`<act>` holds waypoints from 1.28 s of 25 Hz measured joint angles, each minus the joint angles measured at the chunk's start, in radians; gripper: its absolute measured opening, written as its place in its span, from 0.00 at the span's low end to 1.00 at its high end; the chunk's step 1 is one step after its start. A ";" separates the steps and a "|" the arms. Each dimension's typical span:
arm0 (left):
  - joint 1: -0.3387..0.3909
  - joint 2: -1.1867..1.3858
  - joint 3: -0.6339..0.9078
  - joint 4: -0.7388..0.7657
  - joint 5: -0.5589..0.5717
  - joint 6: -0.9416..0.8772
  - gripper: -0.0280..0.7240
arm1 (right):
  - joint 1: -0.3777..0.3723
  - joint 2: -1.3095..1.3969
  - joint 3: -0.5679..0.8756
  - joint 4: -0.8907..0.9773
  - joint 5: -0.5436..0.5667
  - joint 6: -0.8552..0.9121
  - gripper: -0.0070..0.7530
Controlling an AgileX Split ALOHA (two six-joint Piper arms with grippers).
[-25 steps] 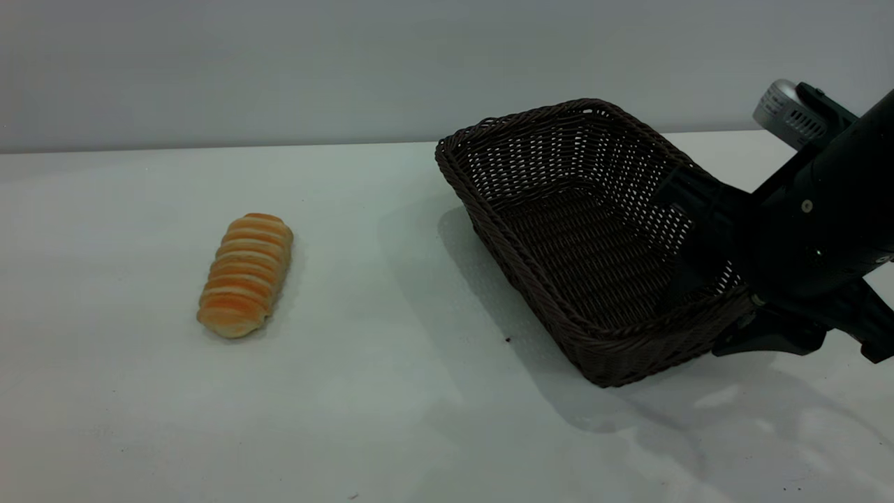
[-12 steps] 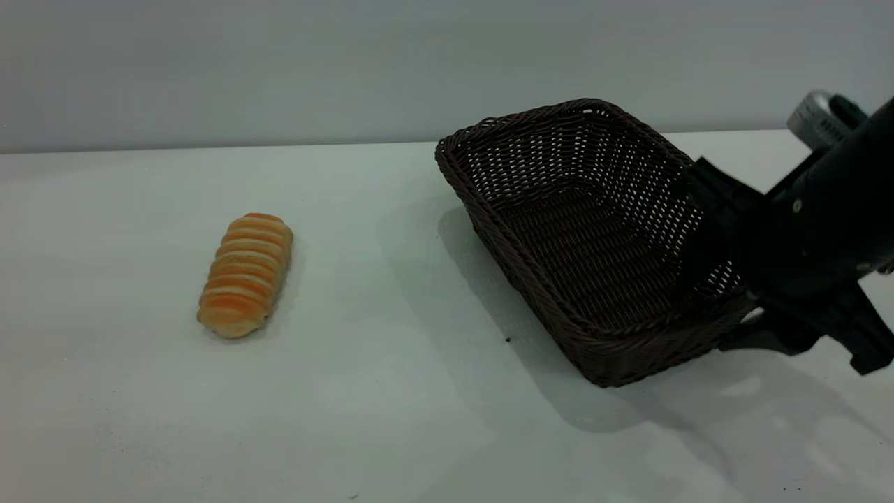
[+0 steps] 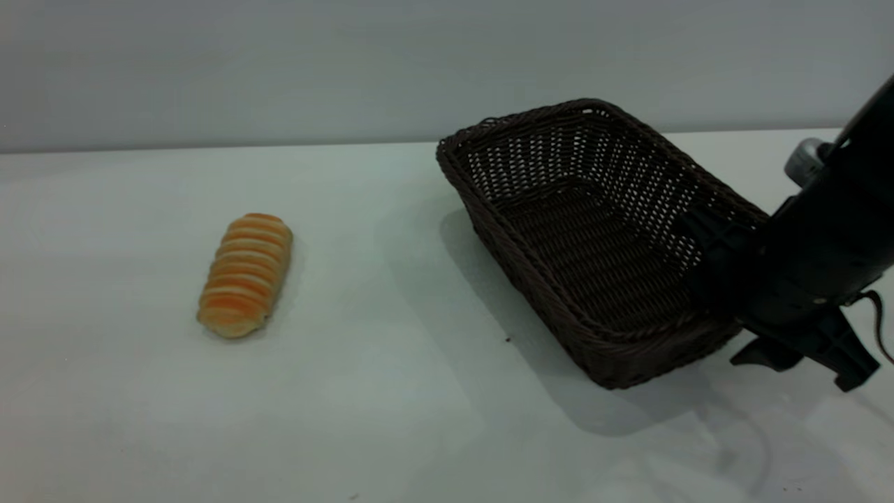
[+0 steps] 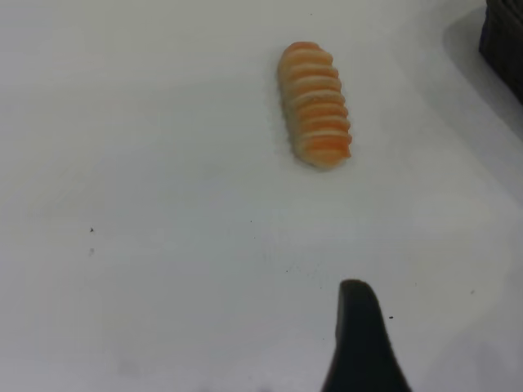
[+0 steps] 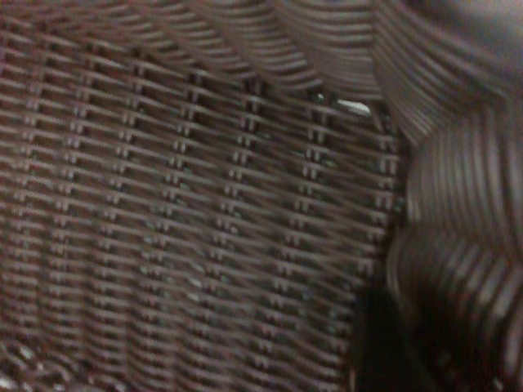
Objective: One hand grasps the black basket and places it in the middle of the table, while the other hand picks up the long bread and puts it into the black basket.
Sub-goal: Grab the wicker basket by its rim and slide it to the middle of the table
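Exterior view: right gripper fingers straddle the black basket wall; whether they pinch it, I cannot tell. Clamp firmly before dragging. Left gripper's spread unclear too.

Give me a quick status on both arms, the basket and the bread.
Right gripper at the black basket near-right corner, one finger inside. Left gripper above the table, short of the long bread. Nothing between them.

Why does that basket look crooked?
The black basket sits turned at an angle to the camera. The right end effector straddles its near-right wall. The long bread lies flat on the table; nothing spilled.
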 joint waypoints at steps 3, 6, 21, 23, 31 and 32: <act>0.000 0.000 0.000 0.000 0.001 0.000 0.72 | -0.001 0.008 -0.010 0.001 -0.004 -0.029 0.31; 0.000 0.000 0.000 0.000 0.002 -0.001 0.72 | -0.004 0.006 -0.011 0.013 -0.010 -0.079 0.13; 0.000 0.000 0.000 0.004 0.032 -0.001 0.72 | -0.003 -0.119 -0.045 -0.109 0.299 -0.787 0.13; 0.000 0.000 0.000 0.004 0.033 -0.001 0.72 | -0.002 -0.108 -0.066 -0.121 0.362 -0.812 0.13; 0.000 0.000 0.000 0.005 0.039 -0.001 0.72 | -0.002 -0.029 -0.149 -0.061 0.401 -0.812 0.13; 0.000 0.000 0.000 0.005 0.040 -0.001 0.72 | -0.002 -0.022 -0.150 -0.033 0.393 -0.812 0.14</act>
